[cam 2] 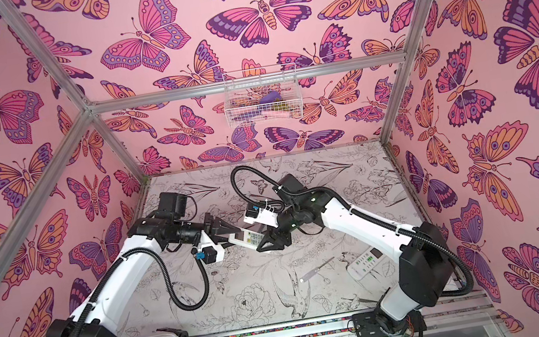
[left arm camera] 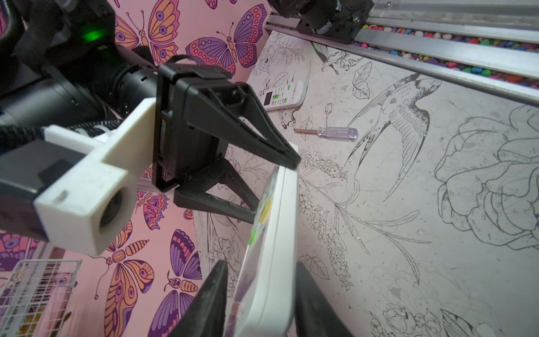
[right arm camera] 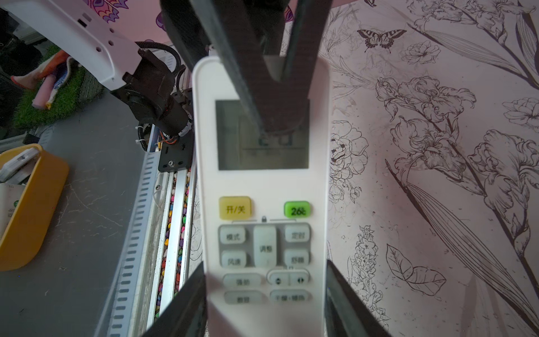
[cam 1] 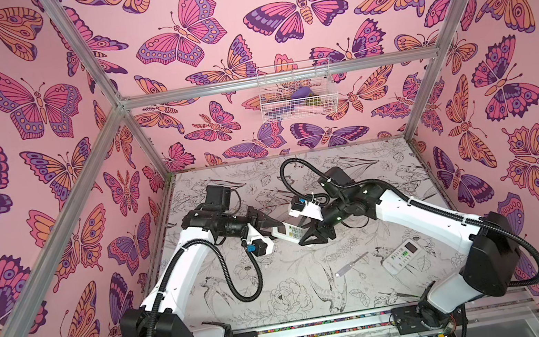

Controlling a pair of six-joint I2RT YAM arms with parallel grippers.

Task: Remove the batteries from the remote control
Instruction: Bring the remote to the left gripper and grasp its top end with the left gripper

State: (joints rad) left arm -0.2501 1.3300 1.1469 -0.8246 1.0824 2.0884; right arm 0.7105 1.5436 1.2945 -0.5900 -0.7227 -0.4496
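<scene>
Nearby, screwdriver (left arm camera: 326,132) lies beside unheld remote (left arm camera: 284,96).

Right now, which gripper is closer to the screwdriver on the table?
Right. The right gripper holds the remote at the end nearer the screwdriver; the left gripper is at the other end, farther away.

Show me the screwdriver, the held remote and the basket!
screwdriver (left arm camera: 338,132), left wrist view, clear handle.
held remote (right arm camera: 264,183), right wrist view, face below the screen.
basket (cam 1: 277,112), a top view, front wire wall.

Screwdriver (cam 1: 351,264) lies left of a remote (cam 1: 400,257) on the table (cam 1: 281,305).
</scene>
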